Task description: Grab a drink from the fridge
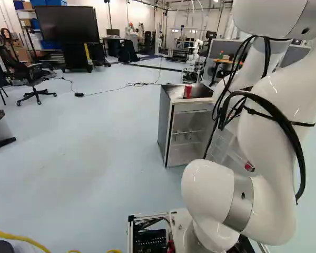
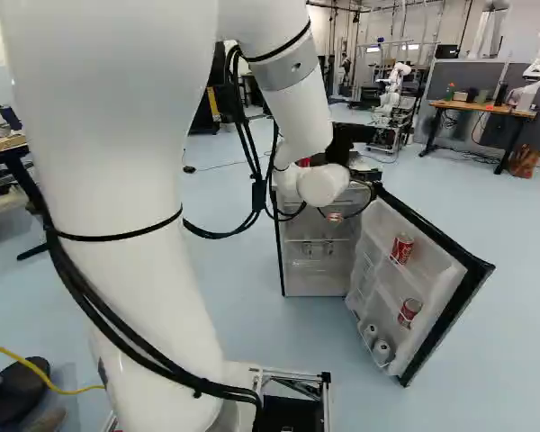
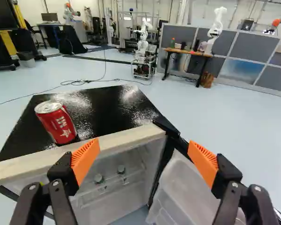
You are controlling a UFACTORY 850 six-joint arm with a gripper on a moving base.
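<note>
Red can [image 3: 56, 123]: we see partial white lettering and a star [image 3: 65, 133], ahead of the claw [image 2: 353, 137].
Upper door can [image 2: 401, 248], lower door can [image 2: 409, 312]: white print below the claw, too small for us.

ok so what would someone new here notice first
Probably the white robot arm, looming large in both base views. Next, the mini fridge ahead of it, its door wide open with red soda cans inside. In the wrist view, a single red can stands on top, beyond the open gripper.
</note>
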